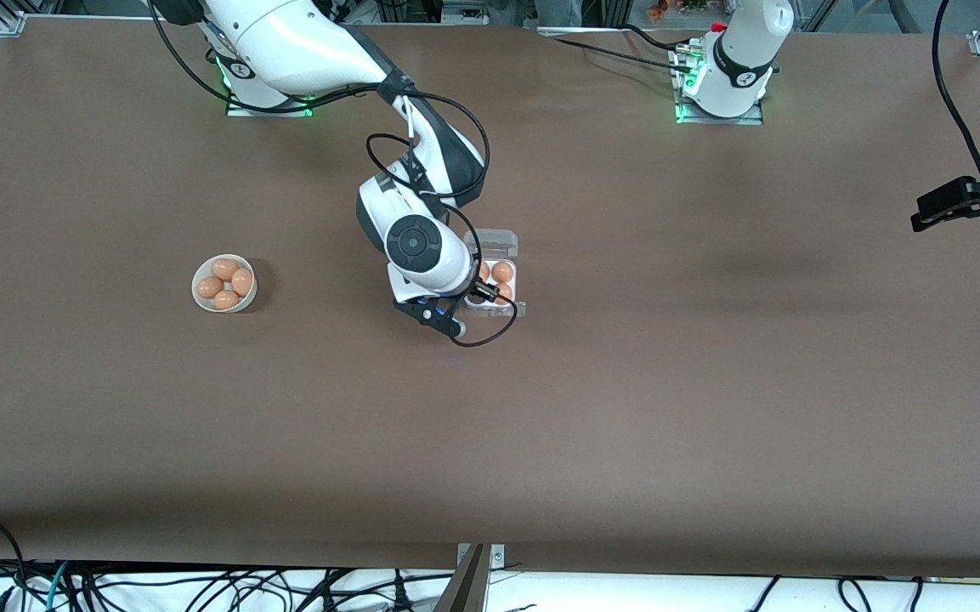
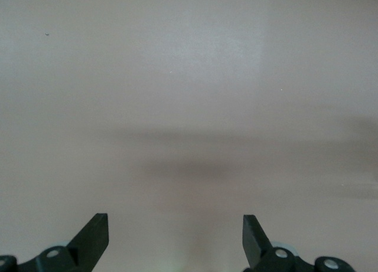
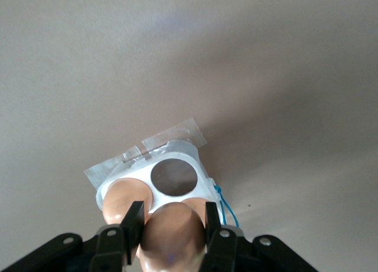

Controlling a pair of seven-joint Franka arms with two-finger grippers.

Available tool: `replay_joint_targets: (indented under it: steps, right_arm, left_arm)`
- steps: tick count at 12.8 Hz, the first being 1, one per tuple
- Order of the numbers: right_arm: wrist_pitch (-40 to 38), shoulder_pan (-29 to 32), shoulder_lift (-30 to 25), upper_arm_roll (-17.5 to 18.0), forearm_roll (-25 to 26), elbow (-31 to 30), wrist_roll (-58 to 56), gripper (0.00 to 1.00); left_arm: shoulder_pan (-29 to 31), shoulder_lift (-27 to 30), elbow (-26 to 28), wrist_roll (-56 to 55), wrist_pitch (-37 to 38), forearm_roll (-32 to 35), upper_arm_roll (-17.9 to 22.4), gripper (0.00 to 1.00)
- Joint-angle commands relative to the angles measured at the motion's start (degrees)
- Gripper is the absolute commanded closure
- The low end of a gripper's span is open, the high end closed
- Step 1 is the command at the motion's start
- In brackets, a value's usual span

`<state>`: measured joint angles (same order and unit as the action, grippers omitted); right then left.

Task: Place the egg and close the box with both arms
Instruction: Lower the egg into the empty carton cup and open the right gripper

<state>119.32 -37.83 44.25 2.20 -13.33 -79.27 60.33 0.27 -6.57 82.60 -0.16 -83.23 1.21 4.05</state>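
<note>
Near mid-table sits the box [image 1: 500, 280], lid [image 1: 494, 242] swung open toward the robots' bases, brown eggs in its cells, one cell [image 3: 173, 177] empty and dark. Right gripper [image 3: 171, 228] hangs just over the box, clamped on an egg [image 3: 171, 236] between its fingers [image 3: 133, 222], with the egg over the tray beside the empty cell. Right arm [image 1: 413, 246] reaches in from its base and hides part of the box from the front. Bowl [image 1: 223, 284] with four eggs sits well apart, toward the right arm's end. Left gripper [image 2: 175, 236] waits, fingers spread wide, nothing between them, over bare table [image 1: 710, 382] at the left arm's end.
</note>
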Motion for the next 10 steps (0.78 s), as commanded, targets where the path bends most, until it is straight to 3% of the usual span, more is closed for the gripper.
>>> replay_joint_targets:
  steps: [1, 10]
  right_arm:
    - [1.2, -1.4, 1.7, -0.4, -1.0, 1.9, 1.5, 0.68]
    - [3.5, -2.2, 3.6, -0.6, -0.7, 2.0, 1.5, 0.68]
  left_arm:
    - [0.2, -0.1, -1.1, 1.3, 0.4, 1.0, -0.3, 0.0]
    - [-0.5, -0.1, -1.0, 1.0, 0.4, 1.0, -0.5, 0.0]
